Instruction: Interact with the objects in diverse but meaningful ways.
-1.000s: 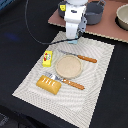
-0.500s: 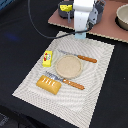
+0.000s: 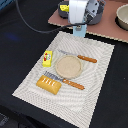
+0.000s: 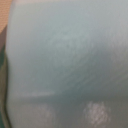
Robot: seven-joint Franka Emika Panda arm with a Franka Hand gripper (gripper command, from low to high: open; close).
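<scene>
My gripper (image 3: 79, 24) hangs over the far edge of the striped mat and is shut on the pale blue-and-white milk carton (image 3: 79, 31), which sticks out below it. The carton's side (image 4: 65, 55) fills the wrist view, and the fingers are hidden there. The yellow box with a red label (image 3: 47, 58) lies on the mat at the exterior view's left. The golden-brown bread loaf (image 3: 49, 84) lies nearer the front. A yellow cheese wedge (image 3: 65, 8) sits behind the gripper, in or by a grey pot.
A round tan plate (image 3: 68, 66) sits mid-mat between an orange-handled knife (image 3: 80, 58) and fork (image 3: 66, 81). A brown board (image 3: 111, 26) at the back carries a grey pot (image 3: 122, 16). The striped mat (image 3: 95, 95) lies on a black table.
The gripper with the carton has risen and shifted toward the exterior view's right. Nothing on the mat has moved.
</scene>
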